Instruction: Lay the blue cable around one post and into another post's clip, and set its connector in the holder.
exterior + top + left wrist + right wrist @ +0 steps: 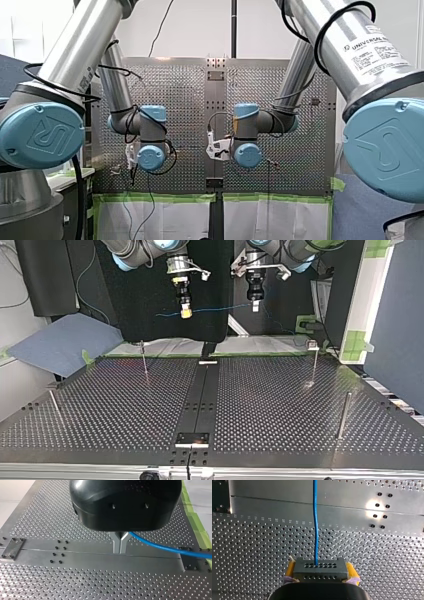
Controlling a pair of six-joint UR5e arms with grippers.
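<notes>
The blue cable (pixel 220 308) hangs in a shallow line between my two grippers, high above the perforated table (pixel 280 405). My right gripper (pixel 320 572), with yellow pads (pixel 351 572), is shut on the cable's dark grey connector (pixel 320 568); the cable (pixel 315 522) runs straight ahead out of it. In the top view that gripper (pixel 186 313) is left of centre. My left gripper (pixel 120 550) has its metal fingers shut on the cable (pixel 160 546), which trails off to one side. It hangs at the top view's right of centre (pixel 255 306).
Thin posts stand on the table: one at the back left (pixel 144 361), one with a clip on top at the back right (pixel 314 362), one at the right (pixel 343 415), one at the left (pixel 54 405). A dark plate (pixel 191 439) sits at the near middle edge.
</notes>
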